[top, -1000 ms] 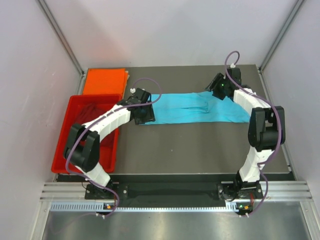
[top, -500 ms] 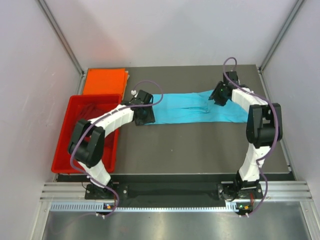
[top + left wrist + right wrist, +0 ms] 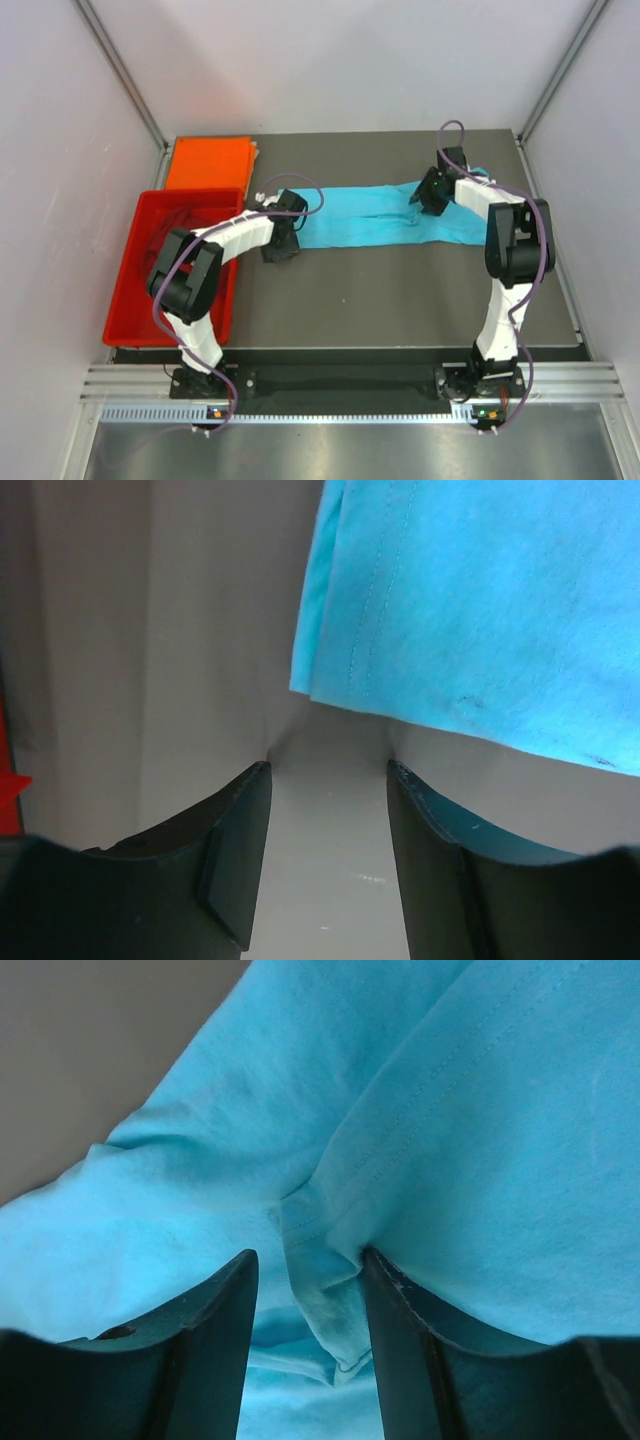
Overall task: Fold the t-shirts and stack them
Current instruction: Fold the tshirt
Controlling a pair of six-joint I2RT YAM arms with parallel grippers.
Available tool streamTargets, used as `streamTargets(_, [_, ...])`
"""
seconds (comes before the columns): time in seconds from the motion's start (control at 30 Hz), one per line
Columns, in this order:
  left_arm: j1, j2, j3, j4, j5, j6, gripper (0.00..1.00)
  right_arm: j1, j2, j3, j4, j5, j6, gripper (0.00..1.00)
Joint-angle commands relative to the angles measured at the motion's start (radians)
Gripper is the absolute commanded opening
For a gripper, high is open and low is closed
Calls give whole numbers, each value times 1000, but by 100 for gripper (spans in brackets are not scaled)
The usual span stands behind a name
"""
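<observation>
The orange t-shirt [image 3: 208, 163] is lying folded at the bench's [image 3: 400, 300] far-left corner, while the turquoise t-shirt [image 3: 380, 215] is stretching part-folded near the far edge, left end effector [image 3: 328, 770] and right end effector [image 3: 308, 1255] both gaping wide, gripping nothing.

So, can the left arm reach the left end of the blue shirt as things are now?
Probably yes. The left gripper is open and low over the table, just short of the corner of the blue shirt. Only bare table lies between them, so a short push forward should do.
</observation>
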Motion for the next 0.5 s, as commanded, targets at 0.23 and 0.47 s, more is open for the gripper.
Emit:
streamTargets(0.23, [2,-169,12,38,80,83,53,-83,-250,26,-290,233,30,53])
streamTargets(0.47, [14,-88,60,110,161,131,51,-275,-390,-216,-287,224,53,47])
